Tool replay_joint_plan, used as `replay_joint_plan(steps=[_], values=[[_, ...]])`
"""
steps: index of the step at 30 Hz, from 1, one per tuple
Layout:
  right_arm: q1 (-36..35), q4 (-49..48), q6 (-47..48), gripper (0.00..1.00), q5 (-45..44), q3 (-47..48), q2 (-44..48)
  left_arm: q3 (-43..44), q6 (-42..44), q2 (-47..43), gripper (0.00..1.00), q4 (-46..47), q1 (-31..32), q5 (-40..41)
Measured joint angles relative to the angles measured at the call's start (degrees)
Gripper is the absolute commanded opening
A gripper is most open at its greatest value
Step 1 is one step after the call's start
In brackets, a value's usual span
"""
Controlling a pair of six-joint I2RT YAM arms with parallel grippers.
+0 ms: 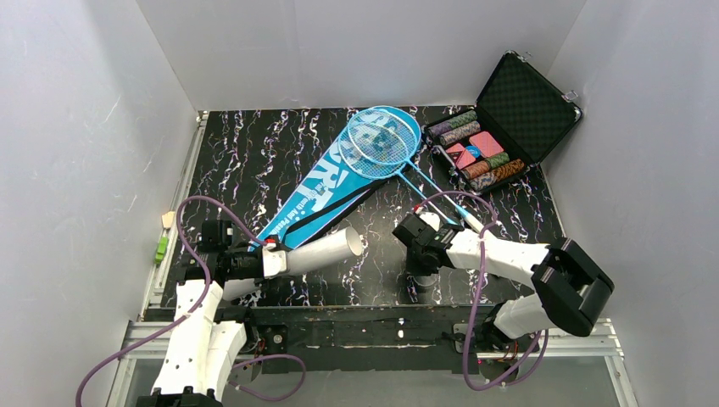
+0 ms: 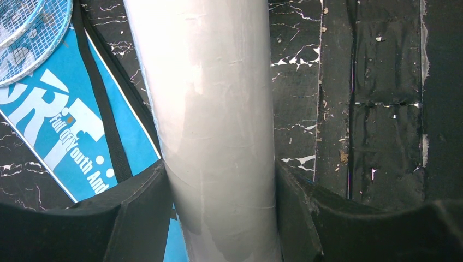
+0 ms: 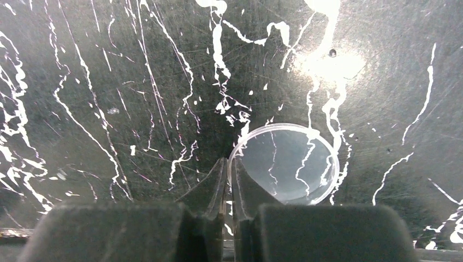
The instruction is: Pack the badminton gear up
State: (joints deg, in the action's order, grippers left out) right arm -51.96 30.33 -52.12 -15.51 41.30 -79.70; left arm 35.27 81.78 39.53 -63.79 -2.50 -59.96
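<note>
The left gripper is closed around the white tube. In the left wrist view, we see one dark finger on each side of the tube and both press against it. The tube is over the near left part of the table. Its open end points toward the middle of the table, and its held end is just beside the narrow end of the blue bag.

The right gripper points down at the table close to the near edge, right of the middle. Its jaws are almost together. We see the rim of a clear lid pinched between them, one finger outside the rim and one inside. The lid lies flat on the table.

The blue bag lies diagonally, with its narrow end at the near left and its wide end toward the far edge. The heads of the two rackets lie one over the other on the wide end of the bag. Their shafts run toward the right arm.

In the far right corner stands a black case with its cover open, and coloured chips are in it.
</note>
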Motion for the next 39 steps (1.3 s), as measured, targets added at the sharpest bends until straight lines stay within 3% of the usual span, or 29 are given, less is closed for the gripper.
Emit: replay_joint_plan(steps=[1,6,12,16,22,29,39], values=[[0.0,-0.2,-0.1,0.01,0.0,0.0,-0.1,0.0,0.0,0.0,0.0,0.0,0.0,0.0],[-0.2,-0.4,0.1,0.01,0.2,0.0,1.4,0.0,0.0,0.0,0.0,0.0,0.0,0.0],[-0.2,0.9,1.4,0.01,2.3,2.2,12.5,0.0,0.1,0.0,0.0,0.0,0.0,0.0],[-0.2,-0.4,2.2,0.01,7.2,5.0,22.0,0.0,0.2,0.0,0.0,0.0,0.0,0.0],[-0.2,-11.1,0.9,0.01,22.1,4.9,33.5,0.0,1.2,0.3,0.0,-0.4,0.0,-1.0],[-0.2,-25.5,-1.9,0.01,36.0,3.8,32.7,0.2,7.2,2.2,0.0,-4.2,0.0,-3.0],[-0.2,-36.1,-4.8,0.01,43.1,2.6,28.9,1.1,11.4,3.5,0.0,-8.1,0.0,-4.7]])
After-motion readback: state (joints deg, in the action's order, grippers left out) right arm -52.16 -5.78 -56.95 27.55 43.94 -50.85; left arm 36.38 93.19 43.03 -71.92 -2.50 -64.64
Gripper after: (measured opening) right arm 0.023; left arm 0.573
